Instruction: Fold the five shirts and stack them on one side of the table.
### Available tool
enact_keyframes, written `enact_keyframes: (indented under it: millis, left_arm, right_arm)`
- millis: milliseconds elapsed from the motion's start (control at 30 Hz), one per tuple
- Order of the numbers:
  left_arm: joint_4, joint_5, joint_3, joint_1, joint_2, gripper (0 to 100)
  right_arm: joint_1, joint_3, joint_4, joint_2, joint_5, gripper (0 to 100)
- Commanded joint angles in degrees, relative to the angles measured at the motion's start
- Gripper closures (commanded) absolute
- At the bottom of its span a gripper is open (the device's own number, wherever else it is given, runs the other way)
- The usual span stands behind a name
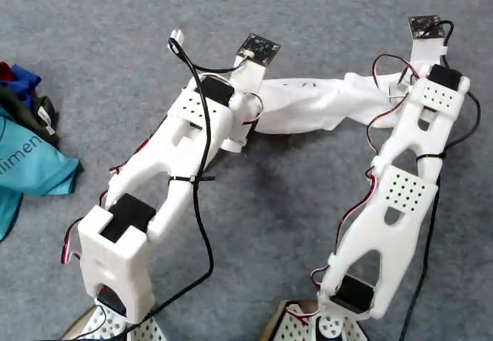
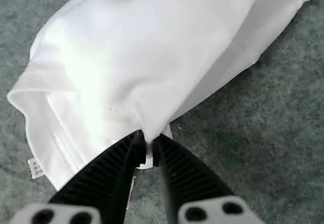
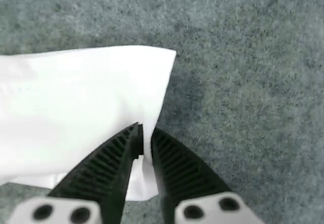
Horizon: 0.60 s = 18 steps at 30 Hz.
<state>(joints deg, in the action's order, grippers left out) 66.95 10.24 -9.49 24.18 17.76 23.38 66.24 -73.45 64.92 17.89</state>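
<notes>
A white shirt (image 1: 316,102) lies stretched across the far middle of the grey table between the two arms. My left gripper (image 2: 147,142) is shut on one end of the white shirt (image 2: 152,52), pinching a fold of cloth. My right gripper (image 3: 146,142) is shut on the other end of the white shirt (image 3: 76,107), near its corner. In the high view the left gripper (image 1: 248,110) sits at the shirt's left end and the right gripper (image 1: 404,91) at its right end. A heap of other shirts (image 1: 23,148), teal, dark and blue, lies at the table's left edge.
Grey felt table surface (image 1: 285,202) lies bare between and in front of the arms. The arm bases stand at the near edge. Cables run along both arms.
</notes>
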Motion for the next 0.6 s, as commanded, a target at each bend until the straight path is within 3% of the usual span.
enact_keyframes:
  millis: [0, 133, 467, 567]
  left_arm:
    - [2.5, -0.7, -4.7, -0.5, -3.9, 98]
    - [8.3, -0.8, -10.6, -1.0, -3.5, 98]
    - [8.4, -4.3, -11.5, -1.7, -3.4, 98]
    - [9.3, -6.1, -11.4, -1.6, -3.4, 93]
  right_arm:
    - [-1.1, 0.5, -0.2, -0.4, 0.5, 99.5]
    - [-1.1, 0.5, -0.2, -0.4, 0.5, 99.5]
    - [-1.1, 0.5, -0.2, -0.4, 0.5, 99.5]
    - [-1.1, 0.5, -0.2, -0.4, 0.5, 99.5]
